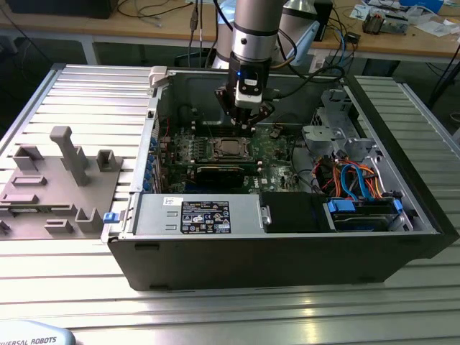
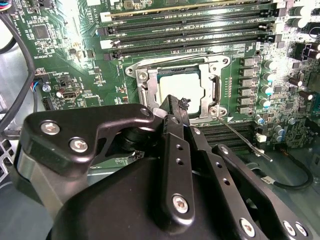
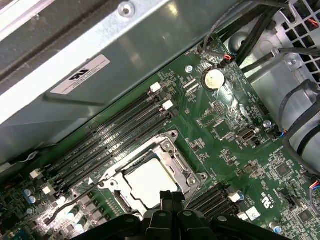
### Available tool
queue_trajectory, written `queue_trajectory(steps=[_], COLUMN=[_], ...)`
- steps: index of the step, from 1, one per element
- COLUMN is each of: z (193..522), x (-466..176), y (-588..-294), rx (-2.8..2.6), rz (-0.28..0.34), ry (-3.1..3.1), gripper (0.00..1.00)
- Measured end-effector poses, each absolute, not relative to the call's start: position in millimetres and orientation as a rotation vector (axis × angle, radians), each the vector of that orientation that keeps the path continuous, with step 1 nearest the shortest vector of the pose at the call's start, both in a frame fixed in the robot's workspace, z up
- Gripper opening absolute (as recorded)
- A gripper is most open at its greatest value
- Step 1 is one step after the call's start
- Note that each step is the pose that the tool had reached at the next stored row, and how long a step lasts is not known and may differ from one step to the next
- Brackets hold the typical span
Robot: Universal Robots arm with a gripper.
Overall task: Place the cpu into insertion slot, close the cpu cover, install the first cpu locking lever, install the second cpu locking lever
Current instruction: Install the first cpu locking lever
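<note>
Over green motherboard (image 3: 240, 150), gripper (image 1: 244, 122) hangs vertical above cpu (image 2: 181, 86) (jaws seemingly together).

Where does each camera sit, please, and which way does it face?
Exterior view: off the arm, raised beside the open case, looking down into it; arm and hand show.
First wrist view: on the wrist, facing down at the cpu; hand shows.
Second wrist view: on the wrist, facing down past the hand at the cpu.
Shared: cpu, hand.
</note>
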State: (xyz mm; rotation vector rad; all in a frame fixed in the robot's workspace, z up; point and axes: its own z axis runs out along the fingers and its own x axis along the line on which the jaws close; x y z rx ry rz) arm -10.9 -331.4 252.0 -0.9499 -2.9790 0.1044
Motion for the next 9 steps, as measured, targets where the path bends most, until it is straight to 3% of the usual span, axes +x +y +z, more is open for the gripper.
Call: queue_trajectory(steps=[9], z=[252.0], x=[-10.9], y=[-331.4], rx=[-0.938], rz=[0.105], ry=[-2.983], gripper=[0.11])
